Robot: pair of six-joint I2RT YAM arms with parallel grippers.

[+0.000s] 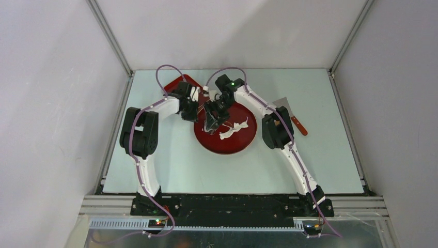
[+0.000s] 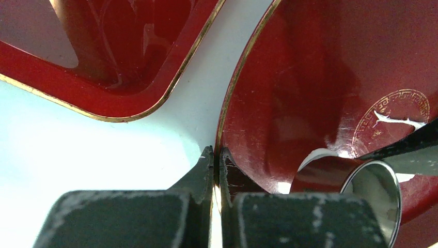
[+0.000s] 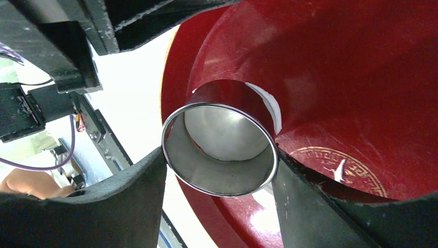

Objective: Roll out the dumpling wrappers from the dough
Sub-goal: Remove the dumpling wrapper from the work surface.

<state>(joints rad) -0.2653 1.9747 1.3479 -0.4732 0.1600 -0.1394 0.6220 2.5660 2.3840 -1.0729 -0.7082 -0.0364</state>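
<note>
Firmly, left end effector (image 2: 217, 157) pinches the plate rim (image 2: 236, 77); right end effector (image 3: 221, 161) grips a steel cup (image 3: 227, 132).

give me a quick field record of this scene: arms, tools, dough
left gripper: shut on rim of round red gold-edged plate
right gripper: gripping shiny steel ring cutter, tilted over the plate
dough: curved white dough piece at the cutter's far side; ragged white dough strip mid-plate
other: red rectangular tray beside the plate, not touching; metal spatula on table right of plate
</note>
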